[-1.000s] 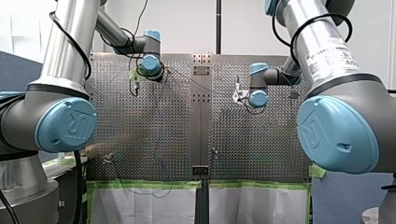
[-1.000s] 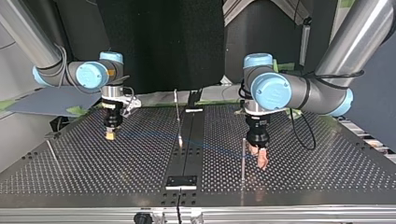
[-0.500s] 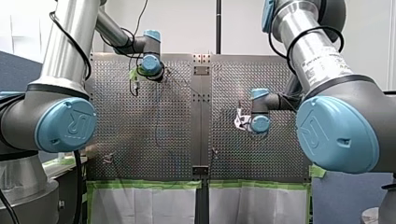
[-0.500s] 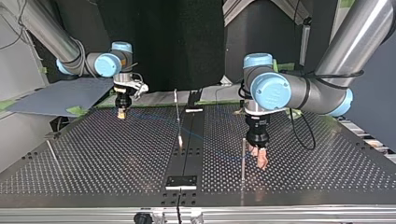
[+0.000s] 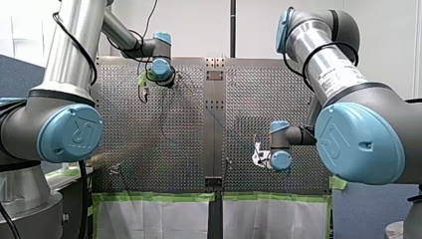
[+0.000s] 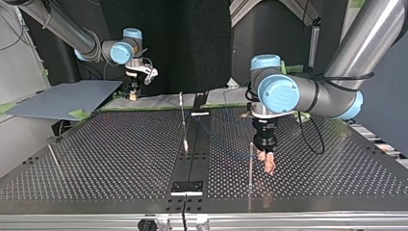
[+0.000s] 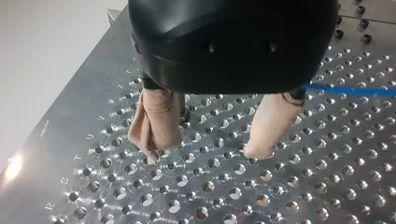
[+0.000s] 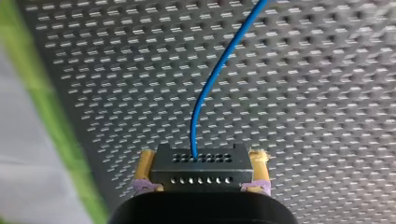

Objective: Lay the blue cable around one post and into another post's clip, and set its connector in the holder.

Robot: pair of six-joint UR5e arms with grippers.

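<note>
Blue cable (image 8: 219, 65): middle run hard to trace. Top view gives only faint blue line near thin post (image 6: 250, 163); whether it wraps post, cannot tell. Front view: fingers too small to read.

My right gripper (image 8: 201, 164): yellow pads clamped on black connector (image 8: 201, 169), held high near table's (image 6: 96, 159) far edge in top view. Blue cable leaves connector's face, runs out over perforated plate.

My left gripper (image 7: 205, 151): beige fingers (image 7: 156, 121) spread wide, nothing between, tips low over table just beside post. Blue cable passes beside one finger.

There are two arms (image 5: 64, 59), two claws (image 7: 205, 150), one blue cable (image 8: 211, 87), one connector (image 8: 201, 169) and three thin posts (image 6: 250, 166).
</note>
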